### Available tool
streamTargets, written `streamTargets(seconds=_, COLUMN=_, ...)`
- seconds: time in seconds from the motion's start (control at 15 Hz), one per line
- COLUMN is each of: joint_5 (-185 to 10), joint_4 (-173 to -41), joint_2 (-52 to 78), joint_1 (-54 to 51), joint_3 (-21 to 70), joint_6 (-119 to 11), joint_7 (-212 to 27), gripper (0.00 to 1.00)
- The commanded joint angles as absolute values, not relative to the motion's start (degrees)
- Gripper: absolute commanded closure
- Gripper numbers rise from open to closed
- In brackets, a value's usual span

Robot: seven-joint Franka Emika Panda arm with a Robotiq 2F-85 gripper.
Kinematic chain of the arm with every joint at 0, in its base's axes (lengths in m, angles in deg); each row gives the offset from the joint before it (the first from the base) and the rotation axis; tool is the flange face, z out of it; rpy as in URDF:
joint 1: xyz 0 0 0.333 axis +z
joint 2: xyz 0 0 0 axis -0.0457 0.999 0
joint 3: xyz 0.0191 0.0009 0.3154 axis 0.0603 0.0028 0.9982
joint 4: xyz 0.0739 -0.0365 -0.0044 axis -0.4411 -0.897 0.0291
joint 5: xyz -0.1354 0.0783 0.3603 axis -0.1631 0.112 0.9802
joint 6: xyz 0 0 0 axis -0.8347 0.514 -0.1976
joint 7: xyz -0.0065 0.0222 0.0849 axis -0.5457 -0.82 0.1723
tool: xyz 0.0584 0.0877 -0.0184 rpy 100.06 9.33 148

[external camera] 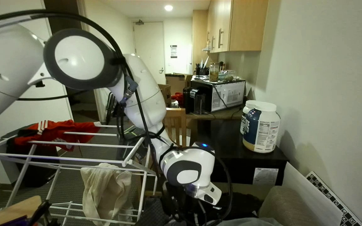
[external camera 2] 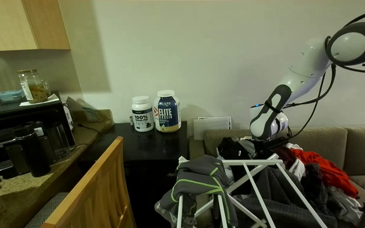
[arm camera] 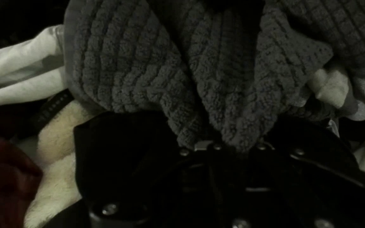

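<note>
My gripper [arm camera: 239, 150] points down into a pile of clothes on the sofa. In the wrist view its dark fingers are close together, with a bunched fold of a dark grey waffle-textured towel [arm camera: 122, 63] pinched between them. Pale cloth [arm camera: 21, 63], cream fluffy cloth [arm camera: 59, 164] and dark red cloth [arm camera: 5, 177] lie around it. The gripper [external camera 2: 266, 147] is low beside black garments [external camera 2: 231, 148] in an exterior view, where the red cloth [external camera 2: 322, 167] also shows. The fingertips are dark and partly hidden by the towel.
A white drying rack [external camera 2: 252, 162] stands before the sofa [external camera 2: 322, 137], holding a grey-green garment [external camera 2: 201, 180], a red shirt [external camera: 64, 131] and a cream cloth [external camera: 105, 188]. A black cabinet [external camera 2: 122, 145] bears two tubs [external camera 2: 143, 115]. A wooden chair [external camera 2: 97, 190] stands nearby.
</note>
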State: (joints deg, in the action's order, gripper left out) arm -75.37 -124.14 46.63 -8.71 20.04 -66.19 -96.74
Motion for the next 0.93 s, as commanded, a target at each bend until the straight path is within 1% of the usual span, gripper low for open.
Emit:
streamTargets(seconds=0.0, joint_5=-76.4, joint_4=-125.4, joint_2=40.9, joint_1=-11.4, joint_3=20.9, joint_6=-60.7, joint_7=-93.4, gripper=0.97)
streamTargets(seconds=0.27, joint_5=-76.6, joint_4=-124.1, joint_2=38.4, joint_1=-12.2, joint_3=20.9, joint_6=-54.8, joint_7=-92.2, gripper=0.97)
streamTargets(seconds=0.87, joint_5=-75.9, joint_4=-122.3, joint_2=31.0, joint_1=-13.8, joint_3=21.9, joint_6=-45.9, joint_7=-87.2, gripper=0.97)
